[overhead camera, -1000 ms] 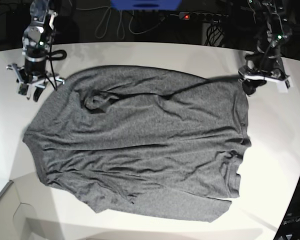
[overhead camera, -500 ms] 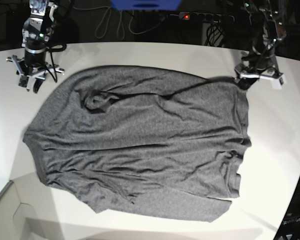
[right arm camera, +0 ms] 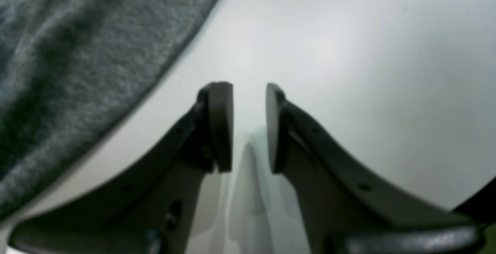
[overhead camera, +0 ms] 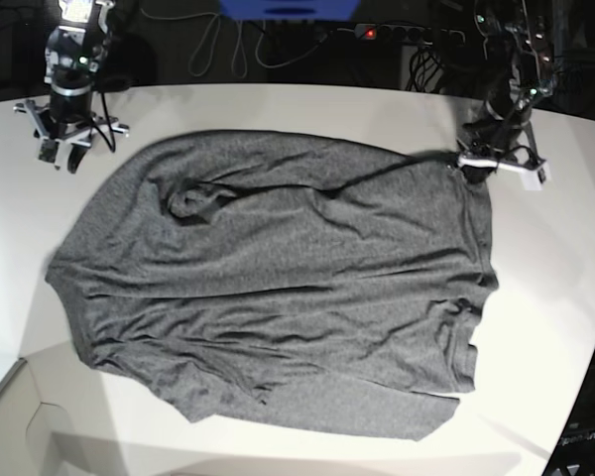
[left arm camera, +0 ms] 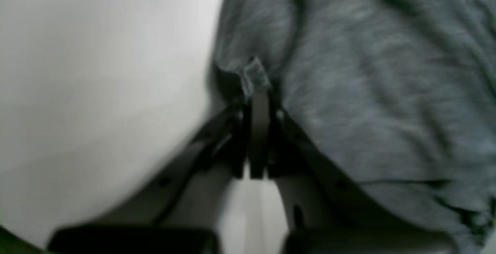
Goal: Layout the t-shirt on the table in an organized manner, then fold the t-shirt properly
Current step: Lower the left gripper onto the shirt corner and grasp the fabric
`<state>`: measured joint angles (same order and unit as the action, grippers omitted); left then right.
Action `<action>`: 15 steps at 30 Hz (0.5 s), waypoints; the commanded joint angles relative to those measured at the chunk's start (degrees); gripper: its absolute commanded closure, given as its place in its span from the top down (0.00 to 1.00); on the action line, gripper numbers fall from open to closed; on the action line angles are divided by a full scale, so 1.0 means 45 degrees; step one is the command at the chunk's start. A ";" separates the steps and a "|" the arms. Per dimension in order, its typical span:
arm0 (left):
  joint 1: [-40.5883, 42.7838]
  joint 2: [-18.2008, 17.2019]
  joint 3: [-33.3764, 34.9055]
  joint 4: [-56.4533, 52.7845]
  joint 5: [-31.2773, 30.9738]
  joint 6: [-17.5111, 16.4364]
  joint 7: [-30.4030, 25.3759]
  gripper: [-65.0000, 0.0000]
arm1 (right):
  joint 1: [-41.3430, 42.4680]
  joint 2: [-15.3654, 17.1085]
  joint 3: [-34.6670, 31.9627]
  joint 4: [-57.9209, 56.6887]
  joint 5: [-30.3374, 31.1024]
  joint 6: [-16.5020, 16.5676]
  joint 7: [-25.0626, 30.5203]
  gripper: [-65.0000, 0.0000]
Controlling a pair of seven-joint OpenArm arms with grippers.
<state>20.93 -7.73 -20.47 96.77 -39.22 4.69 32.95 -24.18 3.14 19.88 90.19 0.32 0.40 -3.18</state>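
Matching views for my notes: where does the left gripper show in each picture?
Base: left gripper at upper right, on the t-shirt's far corner.
Left wrist: centre, fingers shut on a pinch of t-shirt edge.
Right wrist: not in it.
Shared landmark: the t-shirt's edge against the white table.

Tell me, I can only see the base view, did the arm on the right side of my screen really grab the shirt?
Observer: Yes. The left wrist view shows the left gripper shut on a small pinch of the t-shirt at its edge.
Operator: Is it holding a lot of shirt?
Observer: No, only a little tuft pokes up between the fingertips.
Operator: What about the other arm?
Observer: The right wrist view shows the right gripper open, with nothing between its pads.
Operator: Is it touching the shirt?
Observer: No. It is over bare table, with the shirt's edge off to one side.
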 commanded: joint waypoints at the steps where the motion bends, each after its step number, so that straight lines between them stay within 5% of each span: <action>1: -0.0089 -0.0110 -0.0052 0.0542 -0.0085 -0.0114 -0.0279 0.00 | 0.0051 0.0133 0.0066 0.0382 0.0017 -0.0002 0.0423 0.24; 15: -0.1964 0.0144 0.0514 0.1264 0.0013 0.0003 -0.0240 0.00 | 0.0051 0.0114 0.0066 0.0538 0.0017 -0.0002 0.0384 0.24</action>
<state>12.88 -6.66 -18.09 101.36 -38.98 4.95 32.97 -23.88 3.16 19.88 91.42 0.32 0.40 -2.98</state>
